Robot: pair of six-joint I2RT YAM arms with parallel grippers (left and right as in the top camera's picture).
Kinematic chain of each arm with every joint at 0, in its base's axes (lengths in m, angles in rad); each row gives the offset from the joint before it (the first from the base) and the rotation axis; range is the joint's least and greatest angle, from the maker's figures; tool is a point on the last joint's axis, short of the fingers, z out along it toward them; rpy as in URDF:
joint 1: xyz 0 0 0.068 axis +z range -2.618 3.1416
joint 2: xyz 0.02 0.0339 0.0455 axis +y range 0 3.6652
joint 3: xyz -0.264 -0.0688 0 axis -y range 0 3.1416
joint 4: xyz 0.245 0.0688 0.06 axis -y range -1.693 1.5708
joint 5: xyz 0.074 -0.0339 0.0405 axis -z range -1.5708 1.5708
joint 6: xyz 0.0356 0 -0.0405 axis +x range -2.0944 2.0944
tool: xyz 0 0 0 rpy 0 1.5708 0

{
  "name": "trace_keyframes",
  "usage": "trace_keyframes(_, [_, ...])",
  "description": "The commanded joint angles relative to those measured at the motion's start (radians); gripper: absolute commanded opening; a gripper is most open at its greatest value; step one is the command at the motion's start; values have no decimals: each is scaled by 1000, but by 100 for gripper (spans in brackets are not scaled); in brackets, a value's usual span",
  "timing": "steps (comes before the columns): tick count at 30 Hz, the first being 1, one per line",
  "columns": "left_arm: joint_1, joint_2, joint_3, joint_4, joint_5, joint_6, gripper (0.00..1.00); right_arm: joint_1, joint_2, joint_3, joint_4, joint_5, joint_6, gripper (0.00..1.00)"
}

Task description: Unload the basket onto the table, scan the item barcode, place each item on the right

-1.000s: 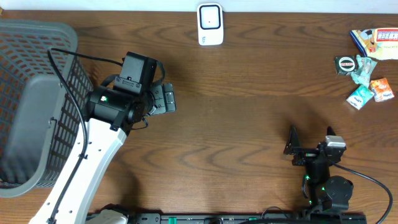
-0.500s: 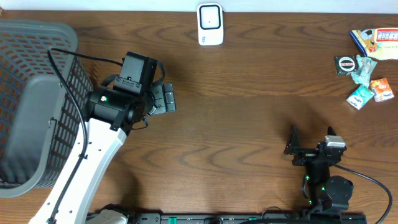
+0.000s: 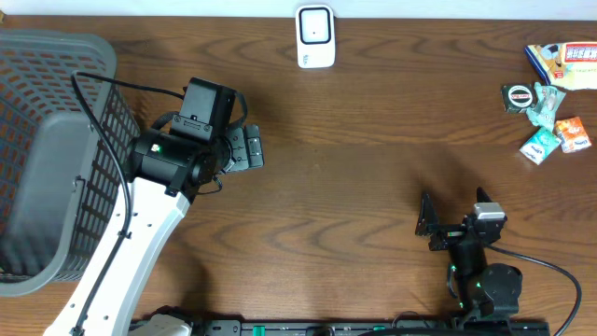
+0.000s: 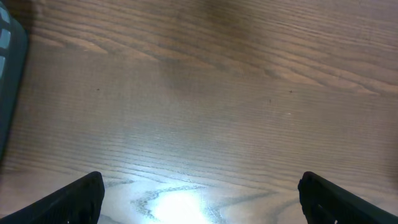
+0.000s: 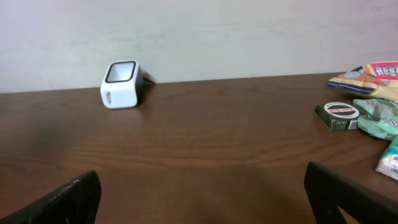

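The white barcode scanner stands at the table's far edge, and the right wrist view shows this scanner against the wall. Small packaged items lie in a cluster at the far right: a dark green box, teal packets, an orange packet and a colourful snack bag. My right gripper is near the front edge, well short of them, open and empty. My left gripper hovers open over bare wood, beside the basket.
A large grey mesh basket fills the left side; its edge shows in the left wrist view. The left arm's cable runs over the basket wall. In the right wrist view the dark green box lies at the right.
My right arm has shifted a little to the left. The left arm has not moved.
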Motion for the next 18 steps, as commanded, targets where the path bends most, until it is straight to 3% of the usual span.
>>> trace_keyframes(1, [-4,-2,15,-1,5,6,98,1,-7,-2,-9,24,-21,99])
trace_keyframes(18, [-4,-2,15,-1,5,6,98,-1,-7,-2,-4,13,-20,99])
